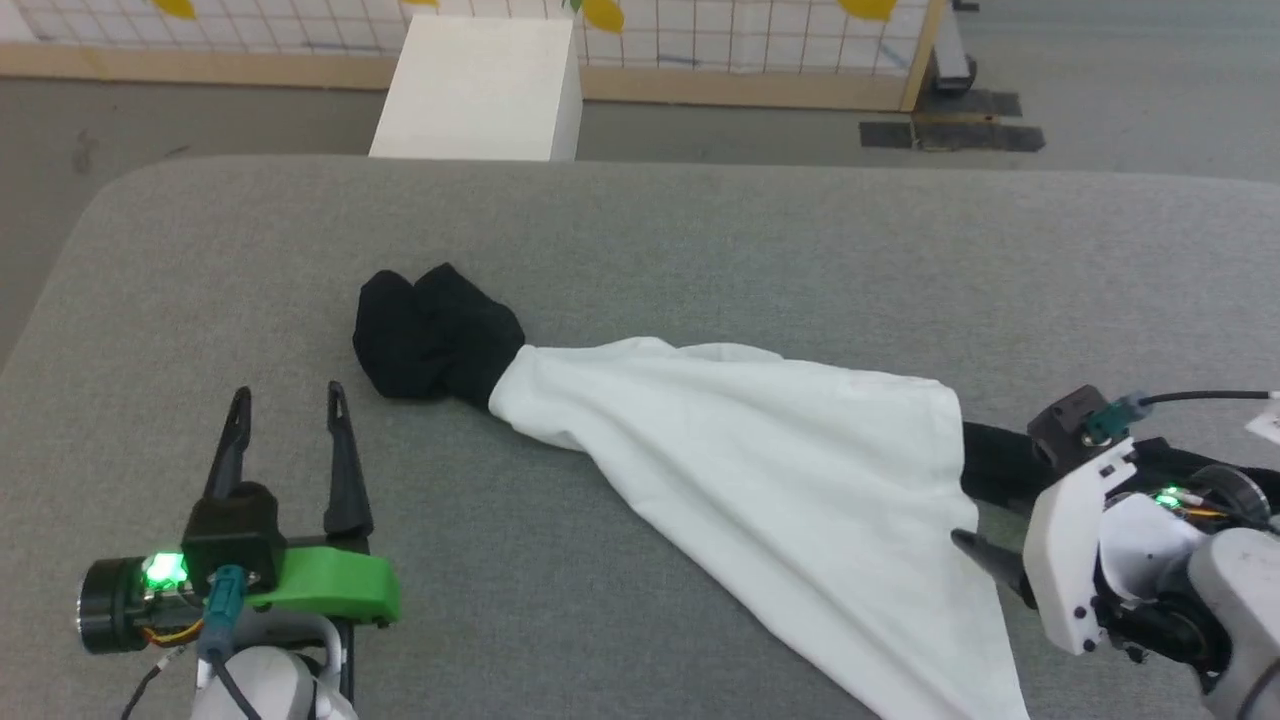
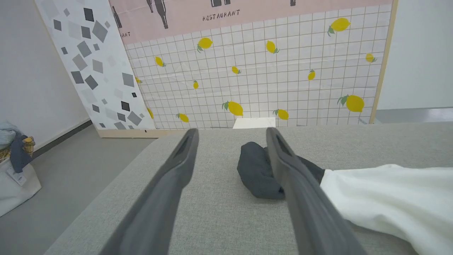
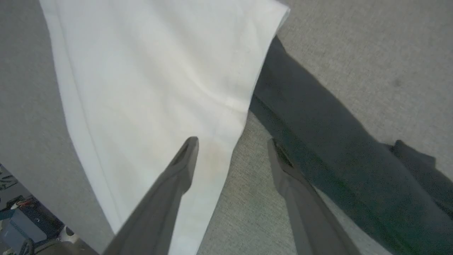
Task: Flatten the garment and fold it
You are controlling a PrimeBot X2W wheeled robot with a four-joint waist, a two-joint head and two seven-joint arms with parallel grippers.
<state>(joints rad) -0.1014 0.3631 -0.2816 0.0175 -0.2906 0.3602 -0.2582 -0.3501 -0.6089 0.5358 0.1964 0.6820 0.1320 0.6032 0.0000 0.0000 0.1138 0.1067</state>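
The garment lies crumpled on the grey padded table [image 1: 700, 220]. Its white body [image 1: 780, 470] fans out toward the table's near edge. One black sleeve [image 1: 435, 335] is bunched in a lump at its far left end. The other black sleeve [image 1: 1000, 460] runs right, under my right arm. My left gripper [image 1: 288, 395] stands open, left of the white cloth and just short of the bunched sleeve [image 2: 254, 170], touching nothing. My right gripper [image 3: 231, 143] is open above the white body's [image 3: 152, 78] right edge; one finger is over the cloth, the other by the flat sleeve [image 3: 318, 120].
A white box [image 1: 480, 90] stands on the floor beyond the table's far edge, in front of a lemon-patterned panel [image 2: 265, 71]. A cloth bag [image 2: 14, 177] sits on the floor to the left. The white cloth hangs over the table's near edge [image 3: 35, 148].
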